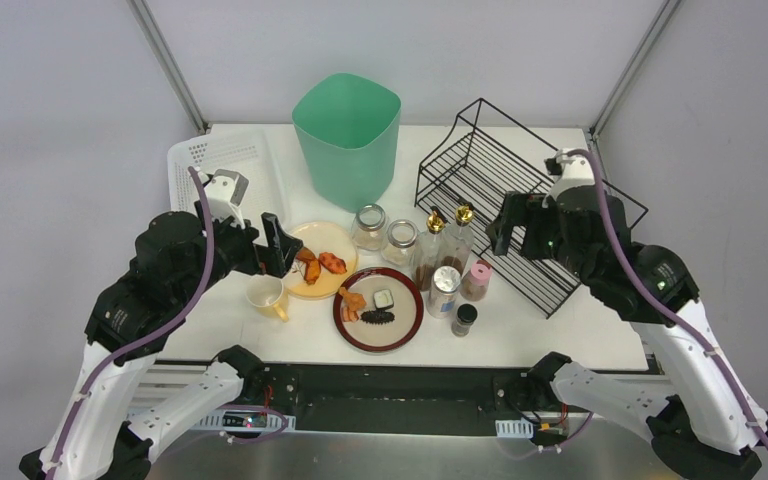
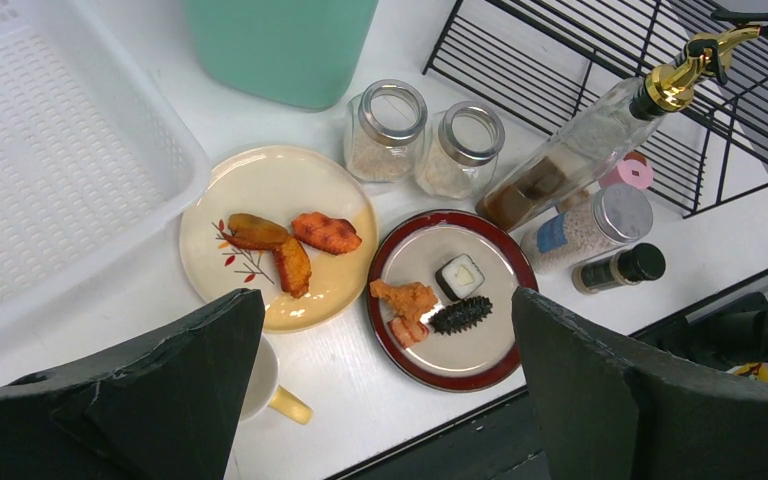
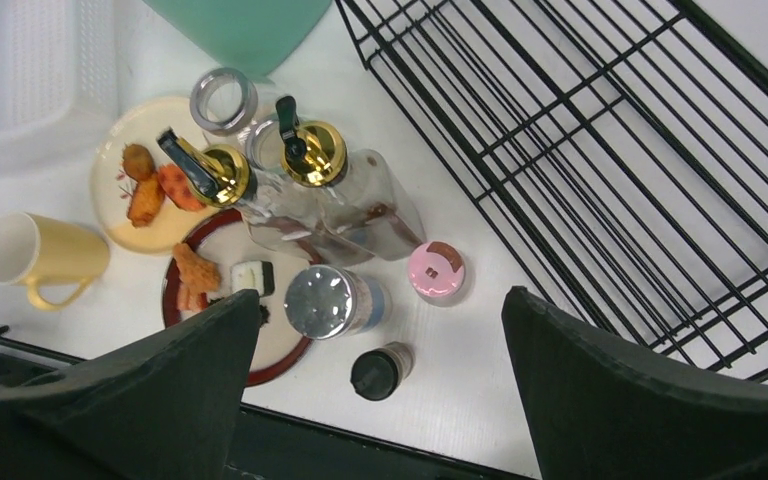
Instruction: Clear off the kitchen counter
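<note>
The kitchen counter (image 1: 545,330) carries a cream plate (image 1: 305,240) of fried pieces, a red-rimmed plate (image 1: 400,325) of sushi bits, and a yellow mug (image 1: 268,296). Two glass jars (image 1: 369,227), two gold-topped bottles (image 1: 428,245) and three small spice jars (image 1: 464,319) stand beside them. My left gripper (image 2: 385,300) hangs open high over the mug (image 2: 260,385) and the cream plate, holding nothing. Above the spice jars (image 3: 378,372) my right gripper (image 3: 380,300) hangs open and empty too.
A tall green bin (image 1: 346,140) stands at the back centre. A white perforated basket (image 1: 222,165) lies at the back left. A black wire rack (image 1: 520,200) fills the back right, close behind my right gripper (image 1: 505,225).
</note>
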{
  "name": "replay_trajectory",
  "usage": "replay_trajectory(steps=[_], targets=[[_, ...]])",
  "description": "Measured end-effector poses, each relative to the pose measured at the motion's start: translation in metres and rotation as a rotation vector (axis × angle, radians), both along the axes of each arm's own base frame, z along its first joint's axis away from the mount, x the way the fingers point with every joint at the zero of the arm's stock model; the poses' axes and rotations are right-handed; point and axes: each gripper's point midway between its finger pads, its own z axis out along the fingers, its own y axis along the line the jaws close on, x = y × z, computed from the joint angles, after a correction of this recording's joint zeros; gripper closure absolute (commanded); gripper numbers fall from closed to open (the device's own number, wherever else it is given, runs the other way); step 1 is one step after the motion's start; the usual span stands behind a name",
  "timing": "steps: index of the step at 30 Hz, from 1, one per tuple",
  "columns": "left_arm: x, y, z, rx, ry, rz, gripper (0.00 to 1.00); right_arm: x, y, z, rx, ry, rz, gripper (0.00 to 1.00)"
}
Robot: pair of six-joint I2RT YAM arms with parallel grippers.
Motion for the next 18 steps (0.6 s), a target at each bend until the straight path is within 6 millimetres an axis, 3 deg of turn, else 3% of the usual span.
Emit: replay_trajectory(steps=[3,10,18], targets=[[-0.001,0.0,0.001,-0.007,-0.003,0.001,0.0,0.003,0.006,-0.018,-0.016,0.001,0.038,0.19],[-0.002,0.0,-0.004,-0.008,0.01,0.004,0.0,0.011,0.022,-0.054,-0.035,-0.045,0.13,0.21],[-0.003,0.001,-0.01,-0.008,0.021,0.007,0.0,0.034,0.037,-0.065,-0.043,-0.142,0.163,0.24]])
